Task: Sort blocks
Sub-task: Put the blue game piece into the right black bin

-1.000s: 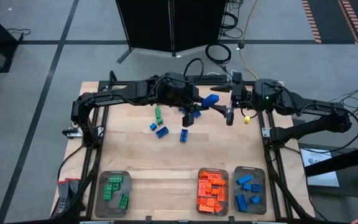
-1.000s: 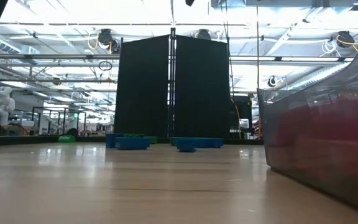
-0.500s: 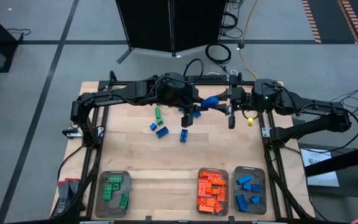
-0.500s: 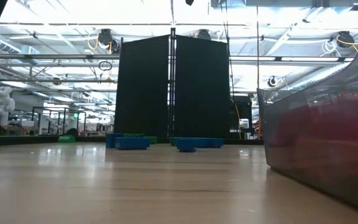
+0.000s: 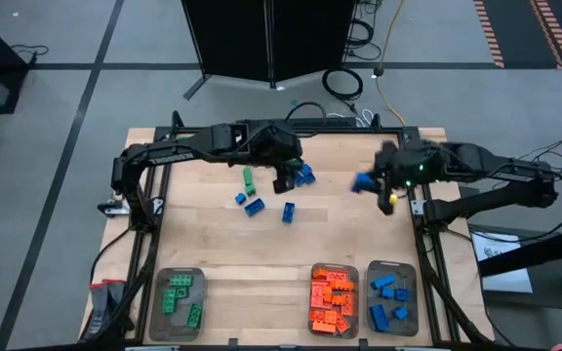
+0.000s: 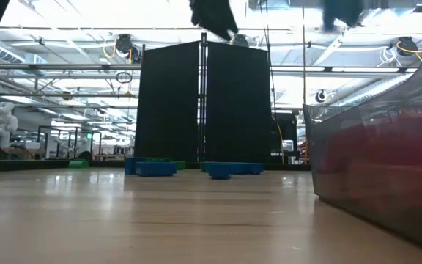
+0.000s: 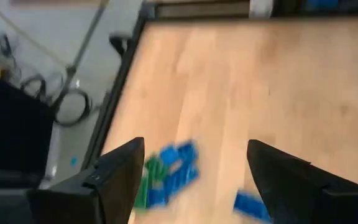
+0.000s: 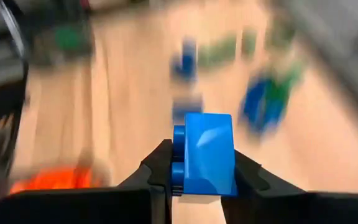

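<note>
Right gripper (image 8: 197, 177) is clamped on a blue brick (image 8: 205, 154), up over the far right side of the table (image 5: 213, 249) above the wood. The left gripper (image 7: 194, 180) has its fingers spread wide and empty, hovering at the far middle over a small blue-and-green cluster (image 7: 166, 174). More loose blocks (image 5: 254, 205) lie mid-table, and the sorted ones sit along the near edge: green tray (image 5: 158, 304) left, orange tray (image 5: 312, 310) and blue tray (image 5: 371, 308) right.
</note>
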{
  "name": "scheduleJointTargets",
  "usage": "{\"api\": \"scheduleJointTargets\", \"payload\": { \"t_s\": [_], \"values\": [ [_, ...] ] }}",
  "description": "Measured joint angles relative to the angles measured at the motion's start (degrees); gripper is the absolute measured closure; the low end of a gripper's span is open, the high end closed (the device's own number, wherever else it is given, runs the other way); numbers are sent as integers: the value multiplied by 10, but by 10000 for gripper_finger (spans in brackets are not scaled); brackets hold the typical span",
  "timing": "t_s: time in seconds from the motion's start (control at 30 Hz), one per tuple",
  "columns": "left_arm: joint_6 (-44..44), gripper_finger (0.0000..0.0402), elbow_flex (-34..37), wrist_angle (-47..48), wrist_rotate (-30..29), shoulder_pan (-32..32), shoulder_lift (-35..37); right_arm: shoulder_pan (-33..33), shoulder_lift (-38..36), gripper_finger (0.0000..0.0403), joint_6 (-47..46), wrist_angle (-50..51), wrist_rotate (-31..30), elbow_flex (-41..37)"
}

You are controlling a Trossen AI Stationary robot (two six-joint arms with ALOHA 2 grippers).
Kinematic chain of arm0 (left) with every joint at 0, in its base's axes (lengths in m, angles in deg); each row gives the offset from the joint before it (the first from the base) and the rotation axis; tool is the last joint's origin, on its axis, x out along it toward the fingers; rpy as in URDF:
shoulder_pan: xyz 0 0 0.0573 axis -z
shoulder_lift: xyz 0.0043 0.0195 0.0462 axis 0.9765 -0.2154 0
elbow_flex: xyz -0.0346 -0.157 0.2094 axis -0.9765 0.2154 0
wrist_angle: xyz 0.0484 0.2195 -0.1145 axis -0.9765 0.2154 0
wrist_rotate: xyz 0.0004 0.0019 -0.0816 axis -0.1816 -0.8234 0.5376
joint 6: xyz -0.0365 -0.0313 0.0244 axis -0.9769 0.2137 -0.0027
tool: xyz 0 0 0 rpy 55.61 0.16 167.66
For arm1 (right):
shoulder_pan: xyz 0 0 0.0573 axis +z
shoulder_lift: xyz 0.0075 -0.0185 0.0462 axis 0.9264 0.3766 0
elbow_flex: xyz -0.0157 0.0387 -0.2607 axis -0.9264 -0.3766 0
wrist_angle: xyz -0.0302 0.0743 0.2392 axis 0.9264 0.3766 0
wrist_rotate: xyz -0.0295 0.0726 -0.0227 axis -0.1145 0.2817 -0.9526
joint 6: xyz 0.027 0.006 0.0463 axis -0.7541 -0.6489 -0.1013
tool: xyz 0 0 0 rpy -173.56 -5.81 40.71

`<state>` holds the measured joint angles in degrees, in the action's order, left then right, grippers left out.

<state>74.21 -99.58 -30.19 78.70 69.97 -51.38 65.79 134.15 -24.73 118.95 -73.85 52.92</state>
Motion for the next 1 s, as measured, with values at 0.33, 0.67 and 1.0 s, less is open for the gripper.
{"api": "scheduleJointTargets", "payload": {
  "t_s": [0.33,0.67,1.0],
  "values": [
    [-63,111,100,13,62,-5,0,218,0,330,-304,59,51,-53],
    [-205,110,181,-60,131,-26,0,405,52,330,-522,-63,65,-150],
    [-326,110,196,-104,76,-20,-29,499,135,330,-586,-76,58,-162]
  ]
}}
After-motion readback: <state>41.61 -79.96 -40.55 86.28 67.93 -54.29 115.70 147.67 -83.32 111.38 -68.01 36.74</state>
